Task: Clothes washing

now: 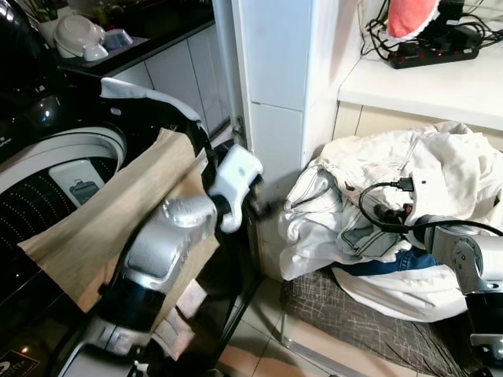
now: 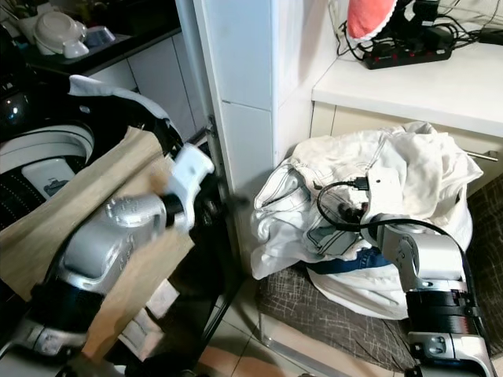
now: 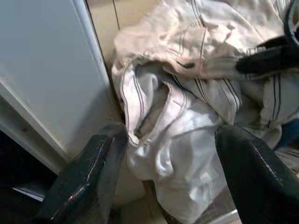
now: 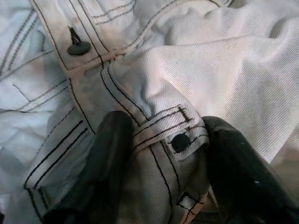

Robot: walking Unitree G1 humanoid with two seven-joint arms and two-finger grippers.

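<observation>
A washing machine (image 1: 47, 169) stands at the robot's left, its open top largely cut off by the frame edge and partly covered by a tan cloth (image 1: 102, 220) draped over its rim. A white pillar (image 1: 271, 94) rises between the machine and a low white counter (image 1: 428, 82) on the right, where a black power strip (image 1: 436, 49) with tangled cables sits beside something pink that is cut off at the top.

Below the counter lies the pile of white clothes (image 1: 393, 181), denim-like with dark stitching, heaped on a grey-brown upholstered seat; a strip of blue fabric (image 1: 393, 263) peeks out underneath, too hidden to identify.

The left arm crosses in front of the tan cloth, and the left gripper (image 3: 170, 154) hangs just short of the pile's near edge, fingers spread wide with nothing between them.

The right gripper (image 4: 163, 149) is down in the pile. Its fingers (image 4: 100, 163) are apart, with a waistband fold and dark button (image 4: 180, 142) lying between them; it seems to rest on the fabric, though contact is hard to judge.
</observation>
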